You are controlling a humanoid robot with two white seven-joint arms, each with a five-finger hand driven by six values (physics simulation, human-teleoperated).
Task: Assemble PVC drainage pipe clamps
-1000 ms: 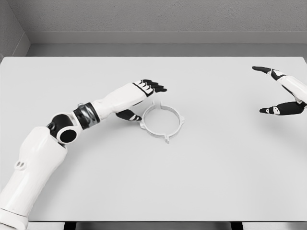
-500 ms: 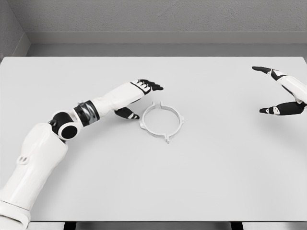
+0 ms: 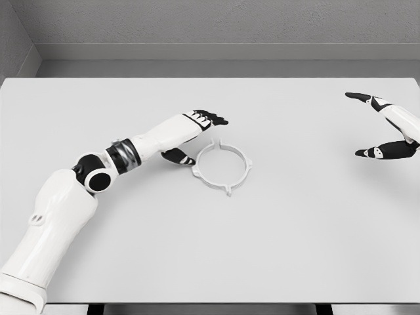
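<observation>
A white ring-shaped pipe clamp (image 3: 222, 167) with small tabs around its rim lies flat on the white table (image 3: 275, 243), near the middle. My left hand (image 3: 197, 136) hovers just left of the ring and above its far-left rim, fingers spread and the thumb pointing down beside the ring. It holds nothing. My right hand (image 3: 374, 125) floats at the far right edge, well away from the ring, with fingers and thumb wide apart and nothing between them.
Grey walls rise behind the table's far edge (image 3: 210, 78). The table's front edge runs along the bottom of the view.
The left elbow and upper arm have shifted slightly to the right and up. The hand has stayed beside the ring. The ring and the right hand have not moved.
</observation>
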